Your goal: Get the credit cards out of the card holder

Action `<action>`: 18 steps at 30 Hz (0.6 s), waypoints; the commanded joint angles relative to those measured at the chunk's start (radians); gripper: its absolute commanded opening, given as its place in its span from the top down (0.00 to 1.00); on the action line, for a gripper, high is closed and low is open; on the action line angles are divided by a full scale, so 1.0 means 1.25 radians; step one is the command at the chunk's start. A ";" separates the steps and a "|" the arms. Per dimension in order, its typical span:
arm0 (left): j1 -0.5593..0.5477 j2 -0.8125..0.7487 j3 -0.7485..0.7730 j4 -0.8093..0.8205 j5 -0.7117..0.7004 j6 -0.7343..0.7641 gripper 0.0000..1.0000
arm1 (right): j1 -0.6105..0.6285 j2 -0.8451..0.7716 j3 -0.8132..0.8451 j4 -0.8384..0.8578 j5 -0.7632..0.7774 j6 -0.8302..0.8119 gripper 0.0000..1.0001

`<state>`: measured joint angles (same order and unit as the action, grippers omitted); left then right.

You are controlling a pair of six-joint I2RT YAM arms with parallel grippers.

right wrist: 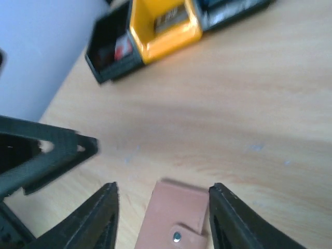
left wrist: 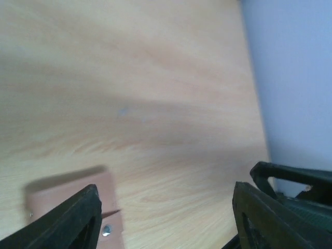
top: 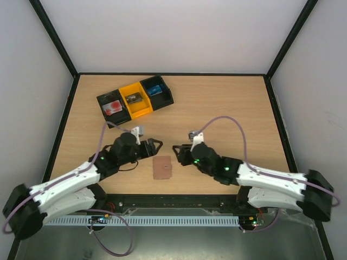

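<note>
The card holder (top: 161, 167) is lying flat and closed on the counter (top: 227, 103), near its front edge, just short of both sets of jaws. From the top view its long axis is running roughly near-to-far, slightly tilted. Only the wrist views are clearly showing the small metal stud on its flap; which end the flap is facing is hard to tell from above.

The left gripper (top: 156, 145) is hanging over the holder's far left corner, its jaws standing wide apart and gripping nothing. The right gripper (top: 178, 148) is facing it from the other side, jaws parted less widely, also empty. In the right wrist view the holder is showing between the fingers (right wrist: 98, 218), down on the wood.

A row of black and yellow bins (top: 135, 98) is sitting well apart at the far left.
</note>
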<state>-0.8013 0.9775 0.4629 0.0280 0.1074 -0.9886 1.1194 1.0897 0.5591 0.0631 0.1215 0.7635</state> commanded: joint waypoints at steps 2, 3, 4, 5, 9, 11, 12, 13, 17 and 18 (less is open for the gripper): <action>-0.002 -0.161 0.103 -0.260 -0.168 0.064 0.17 | -0.006 -0.239 -0.010 -0.210 0.207 -0.017 0.45; -0.001 -0.184 0.115 -0.282 -0.180 0.071 0.07 | -0.006 -0.277 -0.008 -0.232 0.222 -0.015 0.40; 0.000 -0.205 0.130 -0.304 -0.189 0.080 0.01 | -0.006 -0.307 -0.004 -0.254 0.234 -0.010 0.31; -0.001 -0.221 0.142 -0.327 -0.194 0.087 0.00 | -0.006 -0.335 -0.001 -0.274 0.244 -0.003 0.19; -0.001 -0.274 0.182 -0.376 -0.180 0.126 0.00 | -0.006 -0.414 -0.002 -0.326 0.265 0.029 0.03; 0.000 -0.298 0.193 -0.390 -0.175 0.132 0.00 | -0.006 -0.447 -0.007 -0.338 0.269 0.040 0.02; 0.000 -0.308 0.198 -0.397 -0.176 0.133 0.00 | -0.006 -0.458 -0.010 -0.343 0.270 0.046 0.03; 0.000 -0.317 0.201 -0.403 -0.176 0.136 0.00 | -0.006 -0.468 -0.009 -0.349 0.272 0.053 0.02; -0.001 -0.359 0.199 -0.411 -0.190 0.142 0.00 | -0.006 -0.506 -0.007 -0.371 0.287 0.069 0.02; 0.000 -0.369 0.193 -0.404 -0.191 0.144 0.00 | -0.006 -0.514 -0.007 -0.374 0.294 0.069 0.02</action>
<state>-0.8021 0.5606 0.6903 -0.4419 -0.1070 -0.8398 1.1130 0.4873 0.5575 -0.3351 0.4267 0.8165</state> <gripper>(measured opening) 0.998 0.975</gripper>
